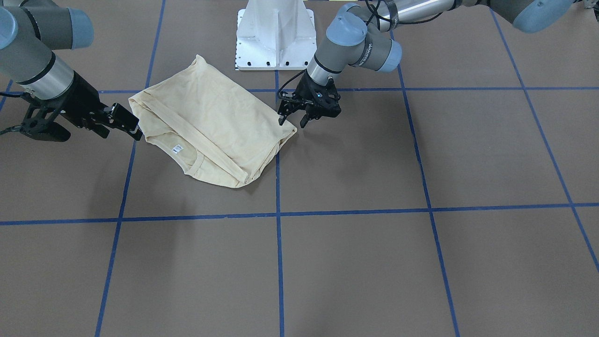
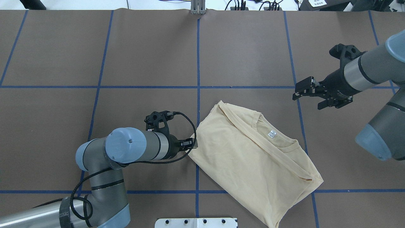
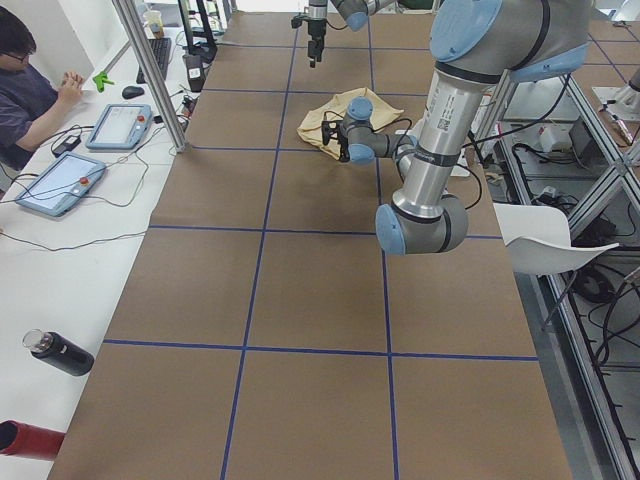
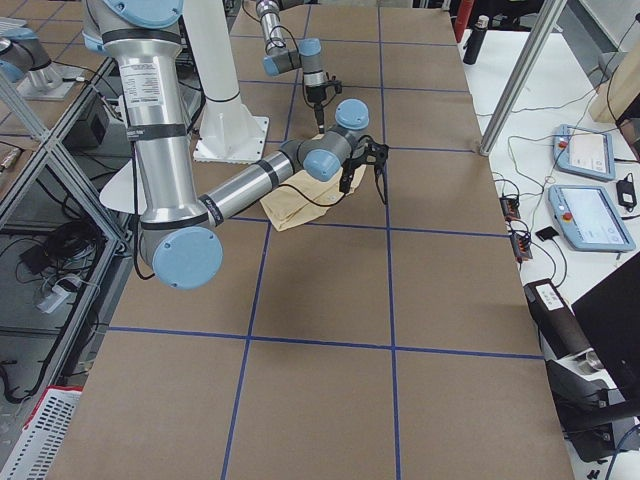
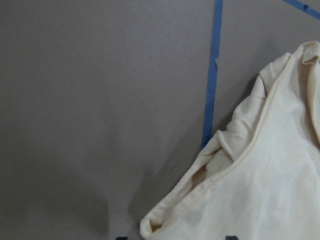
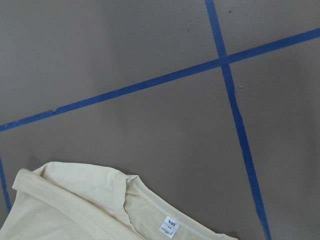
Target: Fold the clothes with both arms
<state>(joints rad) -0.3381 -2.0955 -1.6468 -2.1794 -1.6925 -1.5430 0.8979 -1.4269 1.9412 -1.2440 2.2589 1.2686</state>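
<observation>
Left gripper jaws spread over T-shirt corner; right gripper jaws spread, clear of it. Risk: pinch misses, layers bunch.

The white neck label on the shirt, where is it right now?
In the overhead view the neck label sits right of centre, inside the collar of the T-shirt, on the side toward the right gripper.

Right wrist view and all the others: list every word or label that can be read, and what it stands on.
"SIZE": on the white neck label of the T-shirt; the finer print under it is too small to read.
Lettering on the left arm, at its wrist joint: too blurred to read.
Sticker on the right arm: too small to read.
</observation>
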